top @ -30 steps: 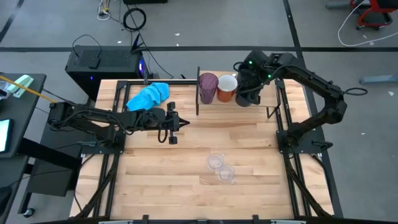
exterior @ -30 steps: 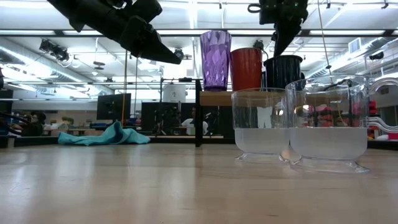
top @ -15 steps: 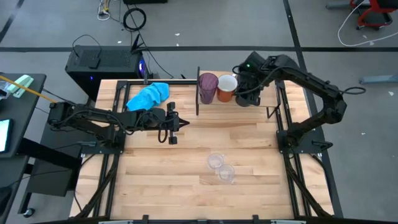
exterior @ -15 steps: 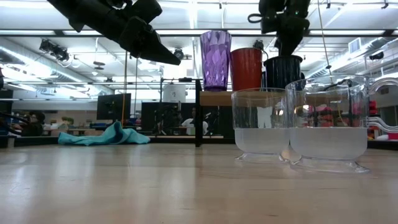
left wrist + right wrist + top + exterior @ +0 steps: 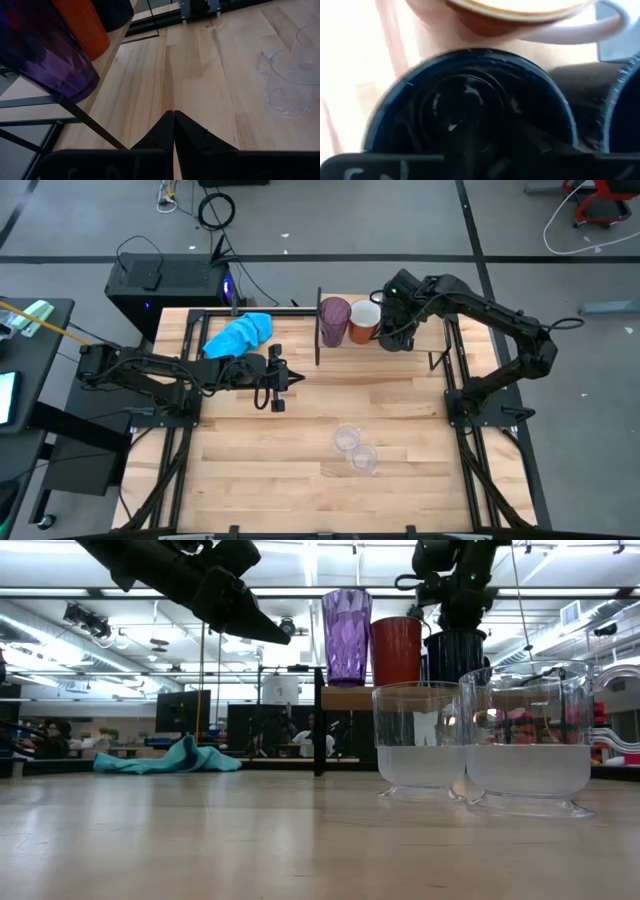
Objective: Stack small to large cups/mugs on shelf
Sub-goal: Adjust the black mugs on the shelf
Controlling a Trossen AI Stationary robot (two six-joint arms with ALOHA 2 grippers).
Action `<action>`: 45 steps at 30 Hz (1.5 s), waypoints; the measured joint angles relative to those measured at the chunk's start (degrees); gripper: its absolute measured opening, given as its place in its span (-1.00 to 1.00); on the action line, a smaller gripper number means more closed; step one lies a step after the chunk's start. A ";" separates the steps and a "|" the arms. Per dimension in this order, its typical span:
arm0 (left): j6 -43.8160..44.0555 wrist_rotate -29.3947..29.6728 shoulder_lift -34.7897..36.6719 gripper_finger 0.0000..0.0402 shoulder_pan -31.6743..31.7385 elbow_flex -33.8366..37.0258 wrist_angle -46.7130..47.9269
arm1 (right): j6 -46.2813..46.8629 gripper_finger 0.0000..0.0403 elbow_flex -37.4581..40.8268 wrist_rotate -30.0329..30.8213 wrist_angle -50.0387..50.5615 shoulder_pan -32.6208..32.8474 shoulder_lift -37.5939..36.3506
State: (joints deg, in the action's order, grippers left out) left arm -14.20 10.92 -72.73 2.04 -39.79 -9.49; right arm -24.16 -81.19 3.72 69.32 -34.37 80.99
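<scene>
On the shelf [image 5: 346,698] at the table's far side stand, in a row, the purple tumbler [image 5: 346,636], the orange mug [image 5: 397,650] and a black mug [image 5: 455,655]. My right gripper [image 5: 458,612] comes down from above right over the black mug's mouth [image 5: 470,100]; I cannot tell whether it touches the mug. A second dark rim [image 5: 625,105] shows beside it. Two clear cups [image 5: 346,440] [image 5: 363,459] stand on the table's near middle. My left gripper [image 5: 280,376] hovers shut over the table's left middle, holding nothing.
A bright blue cloth [image 5: 240,333] lies at the table's far left, left of the shelf's dark upright [image 5: 318,330]. Bare planks [image 5: 300,480] spread around the two clear cups.
My right gripper has sunk a little toward the black mug and tipped over it. The mug has stayed in its place on the shelf.
</scene>
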 joint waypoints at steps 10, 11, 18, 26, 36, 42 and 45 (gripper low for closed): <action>0.00 0.00 0.00 -0.89 0.00 0.00 0.00 | -0.02 -0.45 0.00 2.46 0.13 -1.39 0.00; 0.01 0.00 0.00 -0.88 0.00 0.00 0.00 | -0.02 -0.45 0.00 2.75 0.12 -1.57 0.00; -0.02 0.00 0.00 -0.92 0.00 0.00 0.00 | -0.10 -0.45 0.00 4.33 -0.32 -2.01 0.00; 0.00 0.00 0.00 -0.90 -0.02 0.00 0.00 | -0.22 -0.45 0.00 4.64 -1.44 -2.01 0.00; -0.02 0.00 0.00 -0.91 -0.01 0.00 0.00 | -0.43 -0.45 -0.06 4.88 -1.90 -2.01 0.00; -0.02 0.00 0.00 -0.93 -0.02 0.00 0.00 | -0.41 -0.45 -2.61 4.86 -1.84 -1.84 0.00; -0.02 0.00 0.00 -0.91 0.00 0.02 0.00 | -0.06 -0.45 -4.09 4.85 -1.81 -1.81 0.00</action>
State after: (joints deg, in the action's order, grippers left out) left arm -14.22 10.92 -72.73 2.04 -39.77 -9.50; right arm -24.22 -85.28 8.57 67.51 -36.18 80.99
